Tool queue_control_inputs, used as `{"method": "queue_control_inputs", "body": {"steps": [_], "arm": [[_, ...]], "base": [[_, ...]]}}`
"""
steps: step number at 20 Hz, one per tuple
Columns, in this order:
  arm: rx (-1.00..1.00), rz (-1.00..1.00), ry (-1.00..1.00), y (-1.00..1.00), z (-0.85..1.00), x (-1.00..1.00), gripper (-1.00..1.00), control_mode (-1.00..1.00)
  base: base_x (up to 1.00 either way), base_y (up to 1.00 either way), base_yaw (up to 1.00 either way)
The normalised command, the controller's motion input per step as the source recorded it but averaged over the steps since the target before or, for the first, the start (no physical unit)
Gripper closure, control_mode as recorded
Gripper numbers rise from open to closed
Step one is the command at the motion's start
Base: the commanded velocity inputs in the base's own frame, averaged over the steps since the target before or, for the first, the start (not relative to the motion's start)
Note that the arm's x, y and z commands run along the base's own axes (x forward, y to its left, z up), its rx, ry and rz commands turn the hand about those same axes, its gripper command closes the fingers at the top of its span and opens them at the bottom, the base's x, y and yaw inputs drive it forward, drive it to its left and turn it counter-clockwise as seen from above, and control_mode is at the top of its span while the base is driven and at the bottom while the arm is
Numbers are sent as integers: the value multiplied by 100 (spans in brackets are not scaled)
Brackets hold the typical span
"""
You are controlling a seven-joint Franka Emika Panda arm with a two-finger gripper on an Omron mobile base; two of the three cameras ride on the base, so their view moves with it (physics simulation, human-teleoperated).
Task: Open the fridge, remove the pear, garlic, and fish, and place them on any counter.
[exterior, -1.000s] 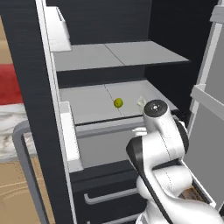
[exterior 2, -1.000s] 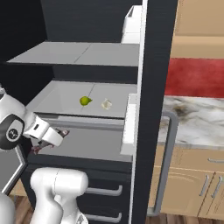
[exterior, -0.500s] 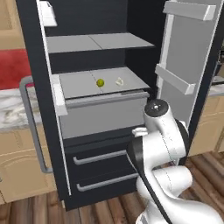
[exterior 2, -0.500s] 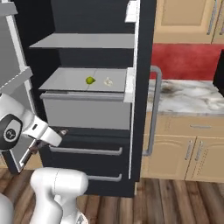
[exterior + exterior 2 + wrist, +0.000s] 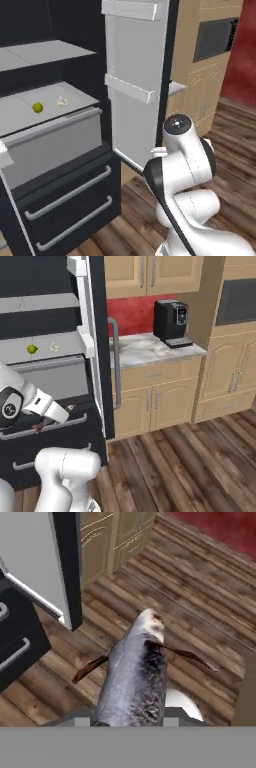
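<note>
Gripper (image 5: 52, 423) clenched on the fish (image 5: 132, 682), held low in front of the fridge's lower drawers (image 5: 47, 428). Grey, silvery fish body with thin brown fins, pointing away from the hand over the brown wooden floor (image 5: 200, 627). Fridge (image 5: 60, 150) standing open, right door (image 5: 135, 95) swung wide. Pear (image 5: 37, 107) lying on the lower grey shelf (image 5: 20, 112), garlic (image 5: 62, 101) just to its right, the two apart. Counter (image 5: 150, 351) to the right of the fridge, beyond the right door's grey handle, with a black coffee machine (image 5: 171, 322) at its far end against the red wall.
</note>
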Motion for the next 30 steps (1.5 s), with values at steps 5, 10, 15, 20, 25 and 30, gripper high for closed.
{"method": "queue_control_inputs", "body": {"steps": [5,10,15,20,25,30], "arm": [[0,0,0,0,0,0,100,100],[0,0,0,0,0,0,100,100],[0,0,0,0,0,0,100,100],[0,0,0,0,0,0,100,100],[0,0,0,0,0,0,100,100],[0,0,0,0,0,0,100,100]], "base": [[0,-92,-61],[20,-100,-21],[94,-88,13],[100,-23,56],[100,-2,67],[99,-21,63]]}}
